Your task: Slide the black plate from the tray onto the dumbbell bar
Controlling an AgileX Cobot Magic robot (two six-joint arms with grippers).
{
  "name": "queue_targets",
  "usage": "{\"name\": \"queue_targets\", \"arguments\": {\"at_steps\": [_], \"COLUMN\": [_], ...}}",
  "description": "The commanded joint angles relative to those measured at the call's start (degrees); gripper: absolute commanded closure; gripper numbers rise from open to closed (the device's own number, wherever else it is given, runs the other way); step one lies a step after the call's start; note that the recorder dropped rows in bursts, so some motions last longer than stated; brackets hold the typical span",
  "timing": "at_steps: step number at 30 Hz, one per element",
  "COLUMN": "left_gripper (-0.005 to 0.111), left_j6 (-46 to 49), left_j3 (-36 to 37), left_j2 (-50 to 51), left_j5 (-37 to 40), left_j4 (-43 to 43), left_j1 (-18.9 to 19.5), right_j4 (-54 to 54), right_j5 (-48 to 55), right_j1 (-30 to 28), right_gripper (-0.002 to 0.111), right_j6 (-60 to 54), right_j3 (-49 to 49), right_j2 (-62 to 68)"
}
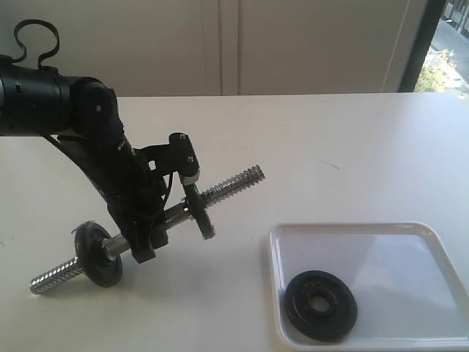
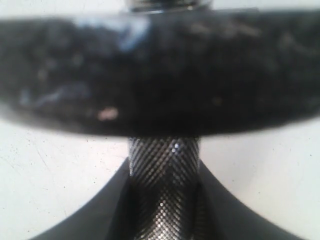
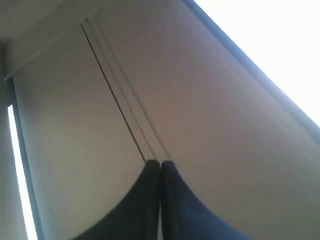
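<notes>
Plate: small round black cast-iron disc [image 1: 320, 305], flat in white plastic tray [image 1: 440, 242]; likely heavy, stiff; pinch its rim.
Left fingers [image 2: 100, 222]: pinching knurled steel dumbbell bar [image 2: 164, 190].
Right fingers [image 3: 145, 210]: pressed together, empty.

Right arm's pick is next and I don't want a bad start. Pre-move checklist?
1. Left gripper clamped on dumbbell bar at its knurled grip: ok.
2. Bar's upper threaded end raised and bare: ok.
3. Black plate flat in tray, nothing on it: ok.
4. Right gripper open for the pick: not ok, shut.
5. Right gripper near plate: not ok. It is absent from the exterior view, and its camera faces a wall.
</notes>
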Motion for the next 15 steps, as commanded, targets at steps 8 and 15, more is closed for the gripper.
{"name": "queue_targets", "arguments": {"at_steps": [8,15], "left_gripper": [0.107,0.107], "left_j6": [-0.24,-0.24], "left_j3": [-1.34,-1.34], "left_j2": [-3.75,-3.75], "left_j5": [-0.25,-0.25], "left_j4": [-2.52,-2.52], "left_j1": [0.05,0.05], "right_j4": [-6.19,-5.94], "right_j5": [48.58,63.00], "right_j1": [0.36,5.08], "right_gripper": [0.108,0.108], "right_j6": [20.71,-12.28], "right_j3": [-4.14,-16.62], "right_j2": [-0.19,11.23]}}
